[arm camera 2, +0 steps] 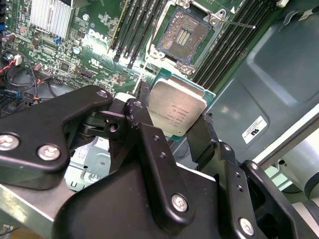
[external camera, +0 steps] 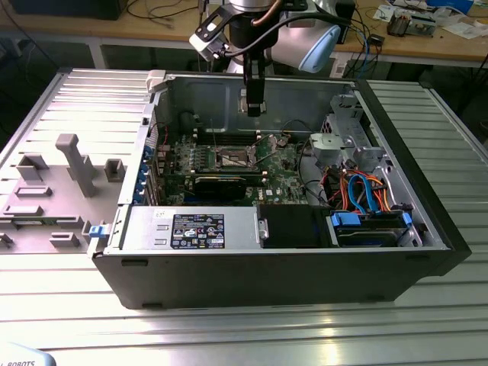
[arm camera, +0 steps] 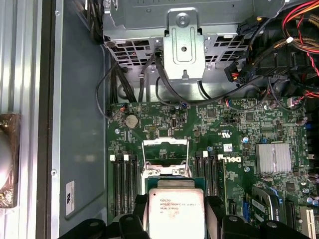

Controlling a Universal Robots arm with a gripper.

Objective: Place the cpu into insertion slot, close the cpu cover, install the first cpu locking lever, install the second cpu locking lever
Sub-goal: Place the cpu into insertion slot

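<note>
The cpu (arm camera 2: 177,110), a flat square chip with a silvery top, is clamped between my gripper's black fingers (arm camera 2: 142,124). My gripper (external camera: 254,111) hangs above the open computer case, shut on the chip. The insertion slot (arm camera 2: 187,35) lies uncovered on the green board, its dark centre showing, a short way beyond the chip. In the exterior view the insertion slot (external camera: 232,158) sits below and slightly to the left of the gripper. The cpu (arm camera: 174,211) hovers just short of the cpu cover (arm camera: 165,143), a thin silvery frame that stands swung up. A thin locking lever (arm camera 2: 237,23) sticks out beside the slot.
Long memory slots (arm camera 2: 134,25) flank the socket on both sides. A black expansion card (external camera: 221,183) lies nearer the case front, with the power supply (external camera: 191,229) before it. A drive cage and orange and blue cables (external camera: 366,194) fill the exterior view's right. A grey fixture tray (external camera: 61,175) stands outside.
</note>
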